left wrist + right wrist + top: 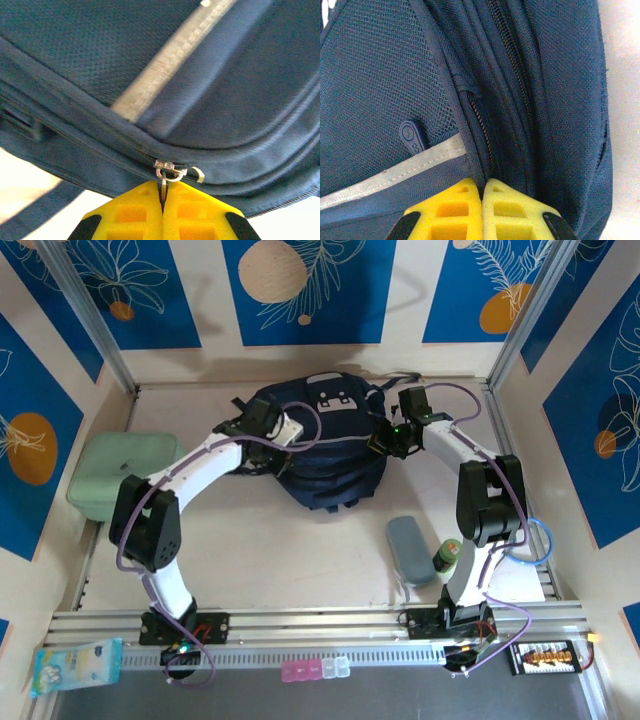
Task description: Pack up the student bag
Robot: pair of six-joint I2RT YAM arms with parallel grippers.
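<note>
Two claws are both clamped onto the student bag (320, 455), which lies in the far middle of the surface (300, 560). In the overhead view, your left claw (258, 426) reaches its left flank and your right claw (386, 440) its right flank, probably so one side anchors while the other works the zip. The mint-green case (110, 480) waits at the left wall, while the grey-blue pouch (410, 550) and a small green-topped item (447, 557) sit near the right arm's base. All are still outside the bag and clear of both arms.

From your left wrist, the left claw (162, 202) is closed on the metal zipper pull (169, 174), whose tab disappears between the yellow fingers (130, 215). The zip looks shut here, so nothing can go in yet.

From your right wrist, the right claw (482, 189) is closed and seems to pinch the seam beside the zipper track (512, 75), next to the mesh pocket (380, 90). That would brace the fabric.
</note>
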